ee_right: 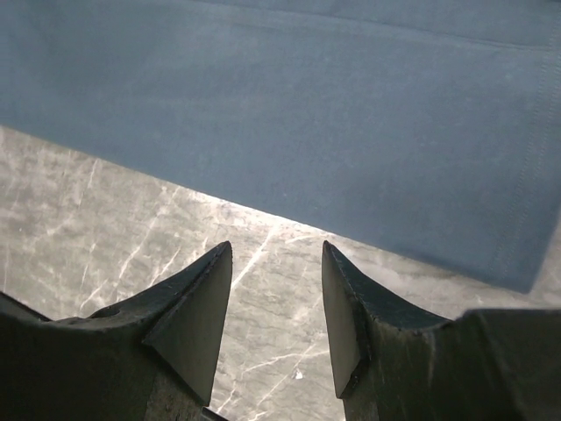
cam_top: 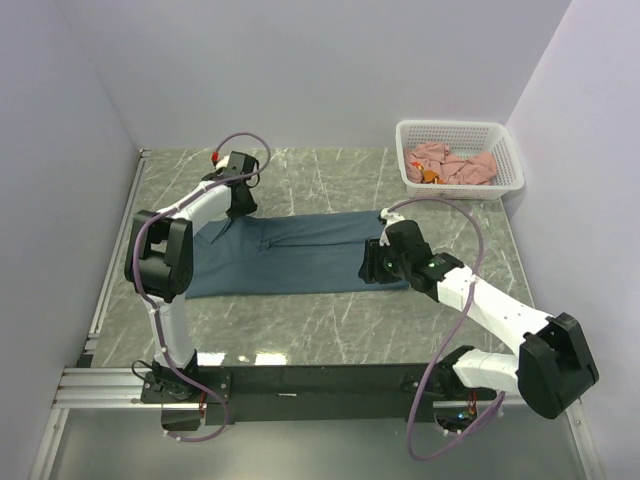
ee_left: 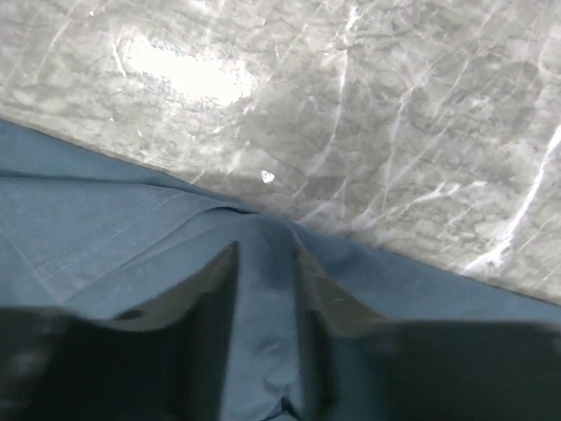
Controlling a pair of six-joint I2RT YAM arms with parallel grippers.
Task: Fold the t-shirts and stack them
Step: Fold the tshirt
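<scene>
Slate-blue shirt: the dark slate-blue soft cloth t-shirt (cam_top: 290, 255) is laid flat in the middle of the grey marbled table (cam_top: 330, 325), stretched left to right between the two arms, apparently so that both ends can be reached at once
Crease: a lengthwise line is seen along the far half of the shirt; it may be the edge of a fold already laid, but this cannot be told for sure
Left pincer: the left pincer (ee_left: 263, 294) is set on the far left end of the shirt, at its far edge; its jaws stand narrowly apart astride a raised pucker of cloth, which lies between the fingers but does not look clamped
Right pincer: the right pincer (ee_right: 276, 298) is held above the shirt, just inside its near edge and beside its right corner; its jaws are moderately wide and nothing is held, a stance suited to taking that hem edge
Pink shirts: the crumpled salmon-pink cloth shirts (cam_top: 455, 162) are heaped in the white plastic lattice basket (cam_top: 455, 126) at the far right corner, well apart from the work, presumably kept there until wanted
Progress: judged early, since one shirt is only being folded and no stack is seen
Risk: the pucker under the left pincer could be dragged along if that arm is lifted before the cloth is free
</scene>
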